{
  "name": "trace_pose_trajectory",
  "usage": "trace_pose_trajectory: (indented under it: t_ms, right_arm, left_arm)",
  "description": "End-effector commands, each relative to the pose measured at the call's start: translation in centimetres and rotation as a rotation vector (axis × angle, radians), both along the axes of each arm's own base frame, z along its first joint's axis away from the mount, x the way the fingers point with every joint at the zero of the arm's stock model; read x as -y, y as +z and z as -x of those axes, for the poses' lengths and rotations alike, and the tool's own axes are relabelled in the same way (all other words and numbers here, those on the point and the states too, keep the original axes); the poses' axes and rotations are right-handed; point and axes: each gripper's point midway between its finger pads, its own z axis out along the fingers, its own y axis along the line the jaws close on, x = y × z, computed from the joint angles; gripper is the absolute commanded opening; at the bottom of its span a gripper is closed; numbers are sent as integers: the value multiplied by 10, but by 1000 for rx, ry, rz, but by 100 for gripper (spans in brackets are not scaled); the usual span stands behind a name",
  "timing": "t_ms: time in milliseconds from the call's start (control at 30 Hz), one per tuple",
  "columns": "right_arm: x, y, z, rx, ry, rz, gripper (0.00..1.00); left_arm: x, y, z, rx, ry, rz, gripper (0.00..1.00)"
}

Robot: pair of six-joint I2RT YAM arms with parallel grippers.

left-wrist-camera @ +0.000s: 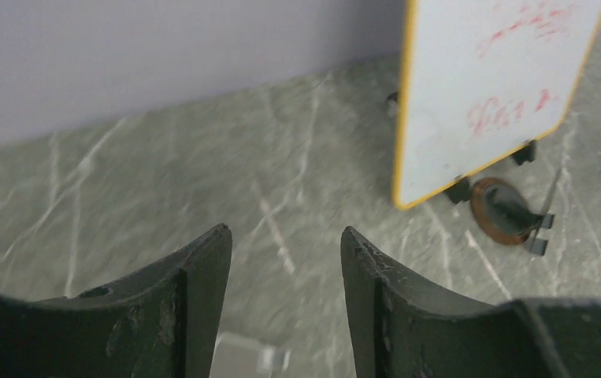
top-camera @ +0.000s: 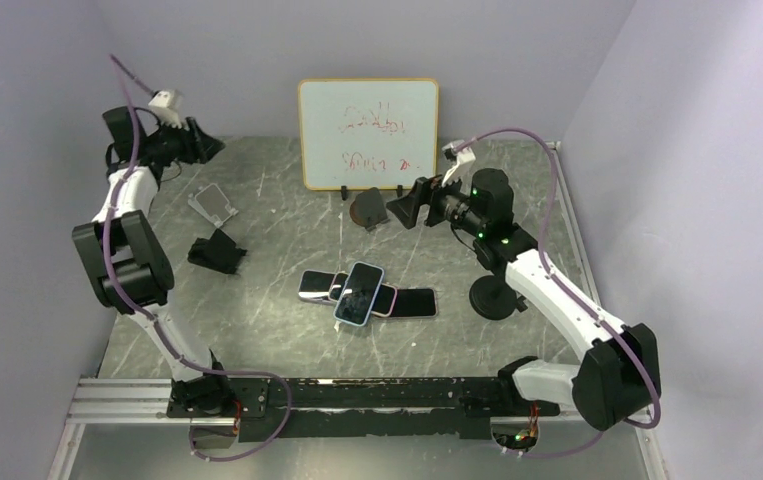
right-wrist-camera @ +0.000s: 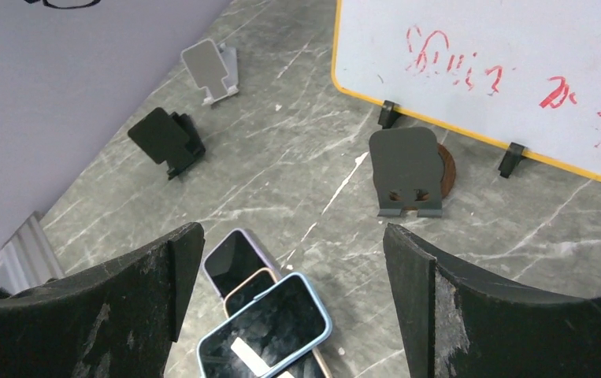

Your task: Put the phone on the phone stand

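Hovering, my right end effector [right-wrist-camera: 293, 232] stands apart and empty; the blue phone [right-wrist-camera: 269, 331] lies beneath it on other phones [right-wrist-camera: 232, 261], the dark stand [right-wrist-camera: 406, 169] ahead. My left end effector [left-wrist-camera: 285, 230] is apart too.

A whiteboard [top-camera: 368, 132] with a yellow frame stands upright on small black feet at the far side of the grey, white-veined table [top-camera: 267, 335], red scribbles across its face. Pale lilac walls [top-camera: 257, 50] close the table in on three sides
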Motion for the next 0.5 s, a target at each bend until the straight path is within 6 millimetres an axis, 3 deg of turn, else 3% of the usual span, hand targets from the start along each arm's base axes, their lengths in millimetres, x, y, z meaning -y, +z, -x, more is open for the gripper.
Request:
trace_pose_trajectory:
  t_ms: [0, 267, 467]
  right_arm:
    - [6, 18, 15, 38, 27, -19, 89]
    - [11, 22, 42, 30, 52, -60, 89]
    - [9, 21, 51, 34, 82, -83, 89]
  left_arm:
    - [-26, 0, 21, 16, 53, -53, 57]
    - [-53, -103, 62, -202, 198, -171, 55]
    - [-62, -133, 65, -273, 200, -195, 55]
